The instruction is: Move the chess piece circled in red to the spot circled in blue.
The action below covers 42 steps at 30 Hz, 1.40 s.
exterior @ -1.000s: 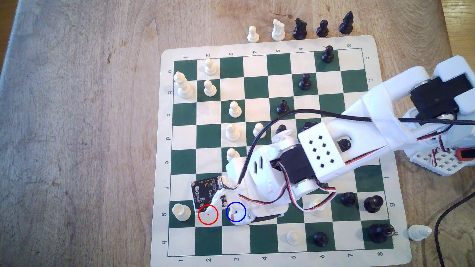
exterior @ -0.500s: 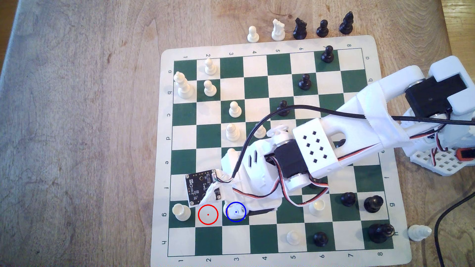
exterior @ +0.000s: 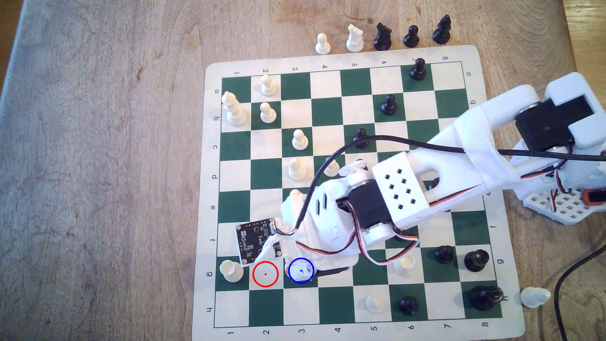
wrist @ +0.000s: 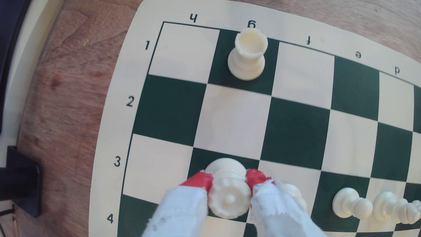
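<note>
between red fingertips (wrist: pixel 197 181): crowned cream piece (wrist: pixel 229 198), gripper (wrist: pixel 229 183) closed on crown, base on blue-ringed green square (exterior: pixel 292 278); rook (wrist: pixel 248 55) well beyond.

1. Chess board (exterior: pixel 328 59) lying flat on the desk (exterior: pixel 98 164).
2. Crowned piece (wrist: pixel 229 198) standing on the blue-ringed square (wrist: pixel 250 163), row g, between the tool (wrist: pixel 229 182) fingers (wrist: pixel 198 181).
3. Red-ringed square (exterior: pixel 265 274) just beside it, toward the exterior view's left.
4. Rook (exterior: pixel 232 270) one square further left, on g1.
</note>
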Tool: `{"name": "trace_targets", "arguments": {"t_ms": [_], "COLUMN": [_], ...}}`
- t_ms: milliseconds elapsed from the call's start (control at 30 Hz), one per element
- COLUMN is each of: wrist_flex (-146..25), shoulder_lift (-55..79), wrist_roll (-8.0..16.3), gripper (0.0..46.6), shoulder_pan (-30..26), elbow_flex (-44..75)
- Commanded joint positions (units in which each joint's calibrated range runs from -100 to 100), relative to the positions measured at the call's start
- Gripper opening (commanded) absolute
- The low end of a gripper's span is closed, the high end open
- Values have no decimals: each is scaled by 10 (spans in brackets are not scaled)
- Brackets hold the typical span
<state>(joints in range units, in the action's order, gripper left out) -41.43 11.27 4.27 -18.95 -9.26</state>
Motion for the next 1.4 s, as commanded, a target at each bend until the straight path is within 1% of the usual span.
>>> {"name": "trace_targets", "arguments": {"t_ms": [0,67,100,200,400,533,700,933,967,1000,1033,1200,1233,1267,1300,1367], "wrist_flex": [-7,-9,-12,-14,-23,-23,-19,11,20,38,45,99,111,131,192,212], "shoulder_lift": [-13,-16,-18,-24,-71,-110,-194,-326,-347,-389,-407,-551,-575,-608,-687,-765], "wrist_roll": [-3,-3,-3,-3,-2,-2,0,4,5,5,6,13,13,13,12,13], "gripper": [115,136,162,193,219,219,219,213,200,174,164,144,133,108,108,108], "shoulder_pan": [-2,-2,-2,-2,-5,-6,-5,-6,-6,-3,-1,25,31,41,59,72], "elbow_flex": [50,50,50,46,16,-23,-113,-256,-278,-321,-339,-479,-503,-533,-611,-668]}}
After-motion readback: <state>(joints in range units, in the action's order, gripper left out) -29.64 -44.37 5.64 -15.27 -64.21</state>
